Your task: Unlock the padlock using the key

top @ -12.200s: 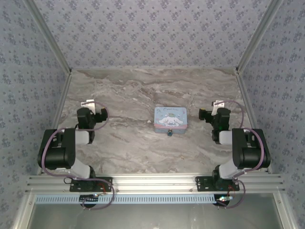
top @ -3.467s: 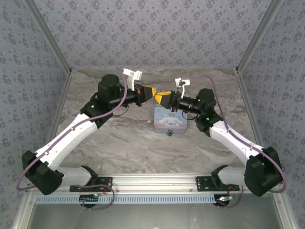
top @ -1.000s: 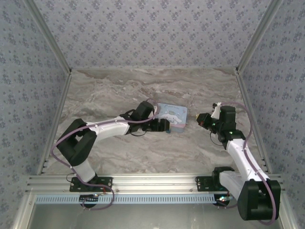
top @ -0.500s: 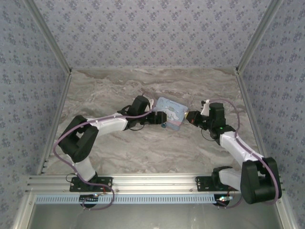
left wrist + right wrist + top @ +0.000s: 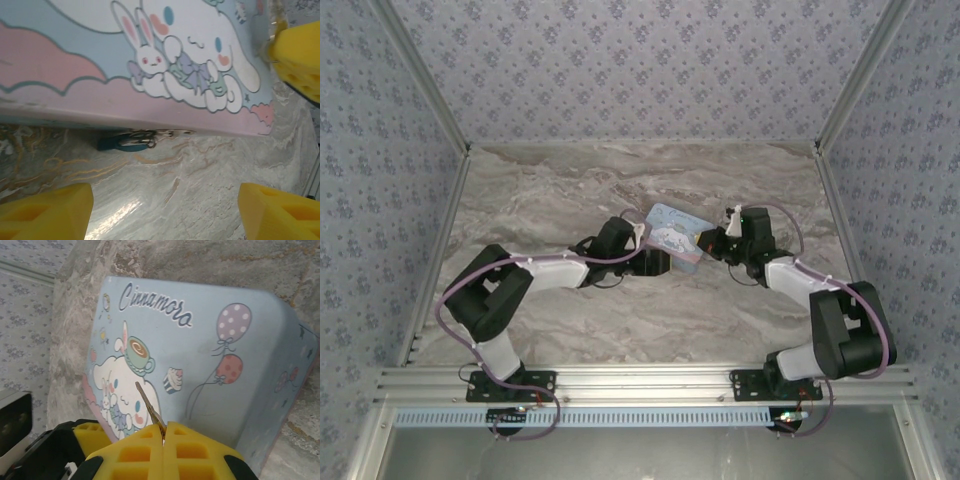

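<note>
The tin (image 5: 678, 238) is pale blue and pink, padlock (image 5: 122, 143) teal, fingers (image 5: 45, 210) yellow, table (image 5: 570, 180) grey-veined.

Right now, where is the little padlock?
In the left wrist view, the padlock sits under the pink edge of the tin, against the marble tabletop.

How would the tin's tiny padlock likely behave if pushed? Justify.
The padlock looks tiny, so probably light. It seems held by a thin loop at the edge of the tin, so it would likely pivot, not slide.
</note>
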Controlling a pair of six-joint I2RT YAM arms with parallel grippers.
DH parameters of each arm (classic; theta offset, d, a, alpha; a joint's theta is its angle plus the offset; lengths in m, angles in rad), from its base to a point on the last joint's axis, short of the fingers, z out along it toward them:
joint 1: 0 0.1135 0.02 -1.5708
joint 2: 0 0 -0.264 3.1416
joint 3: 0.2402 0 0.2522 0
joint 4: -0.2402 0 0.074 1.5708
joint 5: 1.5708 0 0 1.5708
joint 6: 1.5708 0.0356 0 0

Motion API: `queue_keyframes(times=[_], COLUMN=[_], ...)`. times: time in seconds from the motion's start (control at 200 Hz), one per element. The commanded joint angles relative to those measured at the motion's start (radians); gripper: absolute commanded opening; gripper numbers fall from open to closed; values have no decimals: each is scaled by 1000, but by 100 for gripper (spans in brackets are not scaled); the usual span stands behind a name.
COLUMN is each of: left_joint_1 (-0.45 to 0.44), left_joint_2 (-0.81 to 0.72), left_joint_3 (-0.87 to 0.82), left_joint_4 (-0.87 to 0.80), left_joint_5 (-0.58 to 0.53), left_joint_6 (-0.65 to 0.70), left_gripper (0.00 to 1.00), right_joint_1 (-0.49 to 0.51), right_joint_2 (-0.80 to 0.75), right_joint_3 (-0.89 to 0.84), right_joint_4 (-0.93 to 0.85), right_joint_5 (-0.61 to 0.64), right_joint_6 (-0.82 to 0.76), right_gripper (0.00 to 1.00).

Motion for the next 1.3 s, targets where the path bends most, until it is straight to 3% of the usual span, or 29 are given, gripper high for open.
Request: queue_keyframes(times=[0.0,0.33,0.69,1.294], left_joint_1=[-11,-22,-39,-101], left_joint_2=[36,110,156,242], left_joint_3=[-11,-5,-49,-10], left_joint_4=[85,167,311,328], left_joint_5=[-4,-57,-136,-174], left_joint_6=[-6,-15,7,-34], left_gripper=[76,74,69,53], right_joint_1=[7,14,31,31], right_joint_2=[13,34,60,63], right_joint_3=[26,60,66,78], right_joint_4=[-53,-248,-261,-260], right_joint_5=[41,101,103,103], right_joint_6=[-7,-78,-88,-127], right_gripper=[0,0,0,0])
